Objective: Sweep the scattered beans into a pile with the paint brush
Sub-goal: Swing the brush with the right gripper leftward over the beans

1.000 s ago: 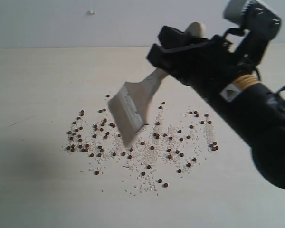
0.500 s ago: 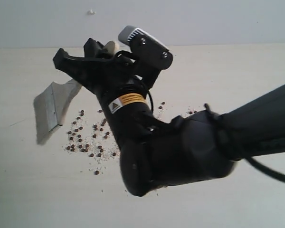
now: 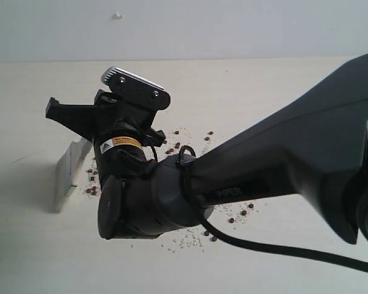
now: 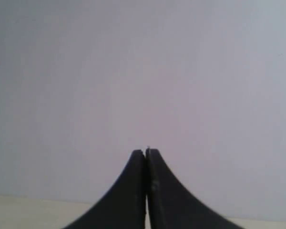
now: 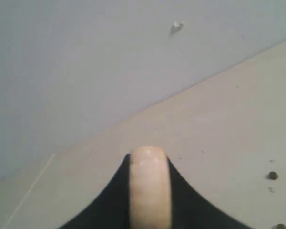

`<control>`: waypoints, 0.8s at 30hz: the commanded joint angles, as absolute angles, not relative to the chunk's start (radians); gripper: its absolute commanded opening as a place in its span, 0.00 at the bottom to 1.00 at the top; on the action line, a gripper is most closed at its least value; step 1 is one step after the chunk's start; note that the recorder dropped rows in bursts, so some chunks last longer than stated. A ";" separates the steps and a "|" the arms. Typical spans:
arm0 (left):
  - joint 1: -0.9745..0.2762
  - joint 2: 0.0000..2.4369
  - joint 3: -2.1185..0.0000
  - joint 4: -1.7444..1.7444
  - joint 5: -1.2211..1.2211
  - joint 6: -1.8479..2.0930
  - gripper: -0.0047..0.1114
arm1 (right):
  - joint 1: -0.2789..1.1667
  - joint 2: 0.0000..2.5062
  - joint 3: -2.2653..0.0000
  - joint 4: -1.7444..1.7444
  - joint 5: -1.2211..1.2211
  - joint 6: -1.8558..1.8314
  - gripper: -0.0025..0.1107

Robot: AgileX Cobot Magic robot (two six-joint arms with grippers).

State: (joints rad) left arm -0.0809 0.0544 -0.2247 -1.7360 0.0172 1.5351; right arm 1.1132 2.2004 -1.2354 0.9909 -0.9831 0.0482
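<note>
My right gripper point(image 3: 80, 114) reaches across to the left of the exterior view, shut on the paint brush point(image 3: 71, 166). The brush hangs steeply, its off-white bristles down at the table just left of the beans point(image 3: 92, 186). In the right wrist view the cream handle end point(image 5: 149, 183) sticks up between the black jaws of the right gripper point(image 5: 149, 162). Brown beans and white grains lie scattered, not in a compact pile; the arm hides most of them. A few beans point(image 3: 240, 214) show to its right. My left gripper point(image 4: 146, 153) is shut and empty, facing a plain wall.
The pale wooden table point(image 3: 30, 245) runs back to a grey wall point(image 3: 233, 24). My right arm's dark bulk point(image 3: 264, 165) fills the middle and right of the exterior view. Two stray beans point(image 5: 273, 175) show in the right wrist view.
The right arm has swung left across the bean patch with the brush. The brush head went from over the middle of the beans to their left edge and came down.
</note>
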 commanded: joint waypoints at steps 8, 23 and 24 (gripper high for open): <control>-0.079 0.054 -0.219 -1.744 0.019 1.540 0.04 | 1.115 2.184 -1.253 1.252 -1.011 -0.477 0.02; -0.079 0.054 -0.219 -1.744 0.019 1.540 0.04 | 1.115 2.113 -1.253 1.434 -1.154 -0.836 0.02; -0.079 0.054 -0.219 -1.744 0.019 1.540 0.04 | 1.115 2.108 -1.253 1.434 -1.154 -0.822 0.02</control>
